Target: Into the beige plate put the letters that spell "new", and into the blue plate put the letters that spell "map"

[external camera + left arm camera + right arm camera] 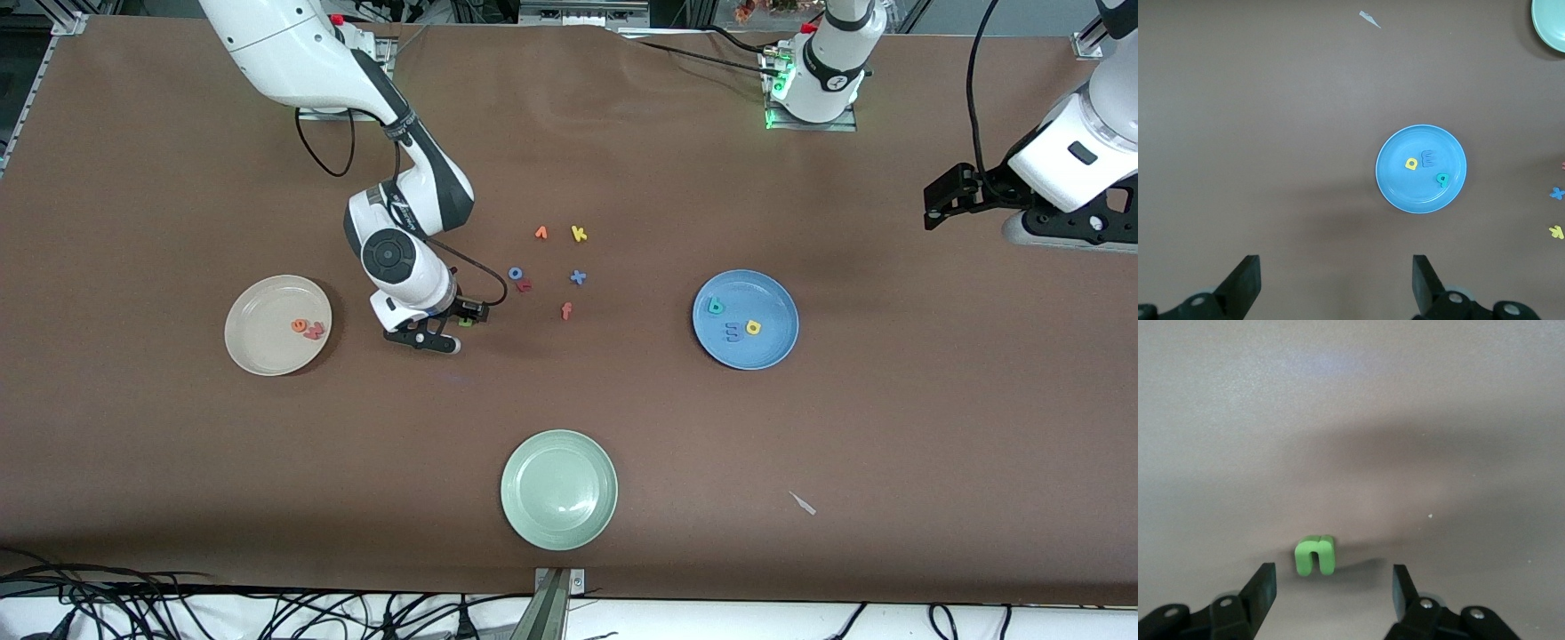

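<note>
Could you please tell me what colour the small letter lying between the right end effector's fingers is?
The n is green, clearest in the right wrist view.

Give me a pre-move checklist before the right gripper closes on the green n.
1. Green n lies between the right gripper fingers: ok.
2. Right gripper open: ok.
3. n free of other letters: ok.
4. Beige plate has room beside the e and w: ok.
5. Left gripper waits open, away from the right arm: ok.
6. Fingers low enough to pinch the n: cannot tell.
</note>
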Controlling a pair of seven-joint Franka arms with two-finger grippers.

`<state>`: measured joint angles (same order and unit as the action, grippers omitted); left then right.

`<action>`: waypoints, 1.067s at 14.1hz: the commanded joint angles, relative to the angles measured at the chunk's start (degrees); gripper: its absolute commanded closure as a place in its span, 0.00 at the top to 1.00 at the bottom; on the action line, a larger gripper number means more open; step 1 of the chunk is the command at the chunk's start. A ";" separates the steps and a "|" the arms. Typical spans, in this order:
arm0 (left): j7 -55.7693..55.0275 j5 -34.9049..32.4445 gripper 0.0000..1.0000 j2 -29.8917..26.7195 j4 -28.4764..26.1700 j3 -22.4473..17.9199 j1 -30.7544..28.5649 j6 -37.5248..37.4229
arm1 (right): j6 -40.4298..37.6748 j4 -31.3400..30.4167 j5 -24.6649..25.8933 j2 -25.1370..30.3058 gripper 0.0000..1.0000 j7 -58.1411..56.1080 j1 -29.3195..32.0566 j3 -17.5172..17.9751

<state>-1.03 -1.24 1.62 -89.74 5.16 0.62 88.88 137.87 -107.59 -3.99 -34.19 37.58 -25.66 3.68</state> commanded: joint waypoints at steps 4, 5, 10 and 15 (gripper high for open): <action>0.67 0.36 1.00 0.84 1.94 0.20 0.00 -1.60 | 1.00 0.10 0.39 -0.62 0.73 -0.58 0.17 0.45; 0.68 0.36 1.00 0.84 2.03 0.20 0.08 -1.60 | 1.52 0.10 0.30 -0.70 0.73 -0.49 0.08 0.45; 0.59 0.36 1.00 0.76 1.94 0.20 0.17 -1.60 | 2.14 -0.08 0.30 -1.32 0.73 -0.31 -0.27 0.54; 0.59 0.45 1.00 0.84 2.03 0.20 0.09 -1.60 | 2.41 -0.08 0.30 -1.32 0.54 -0.49 -0.27 0.63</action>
<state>-1.03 -1.24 1.62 -89.69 5.33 0.71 88.78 139.41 -107.59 -3.99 -35.32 37.50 -25.95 4.03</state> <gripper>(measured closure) 0.000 0.419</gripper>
